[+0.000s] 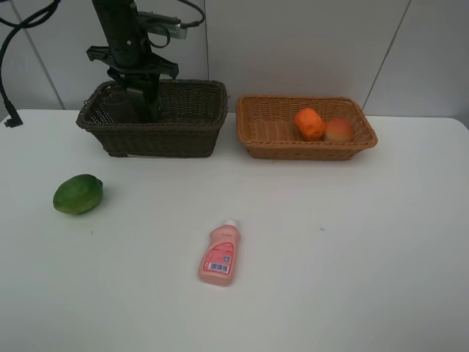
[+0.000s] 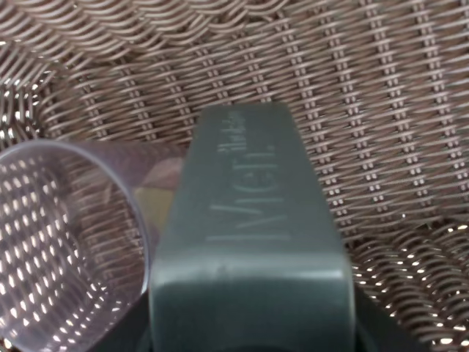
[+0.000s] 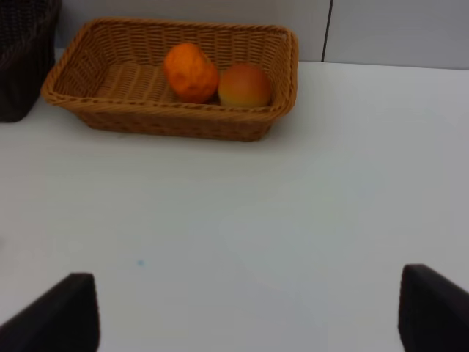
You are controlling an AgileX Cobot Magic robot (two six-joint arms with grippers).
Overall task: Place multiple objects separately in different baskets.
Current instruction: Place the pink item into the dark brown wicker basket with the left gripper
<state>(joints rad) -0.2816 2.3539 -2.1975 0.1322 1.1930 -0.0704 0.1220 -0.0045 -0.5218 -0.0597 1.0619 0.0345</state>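
One risk is that the left pincer (image 1: 143, 101), clamped on the green bottle (image 2: 249, 242) inside the dark basket (image 1: 183, 121) just beside the clear cup (image 2: 66, 242), may topple that cup on letting go, while the right pincer (image 3: 249, 282) hangs apart and empty, away from that basket.

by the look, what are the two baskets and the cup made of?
Dark basket: woven wicker or plastic rattan, dark brown, glossy glints on the strands. Light basket: same kind of weave, orange-tan, duller. Cup: likely thin plastic, clear with a mauve tint; the weave shows through its wall.
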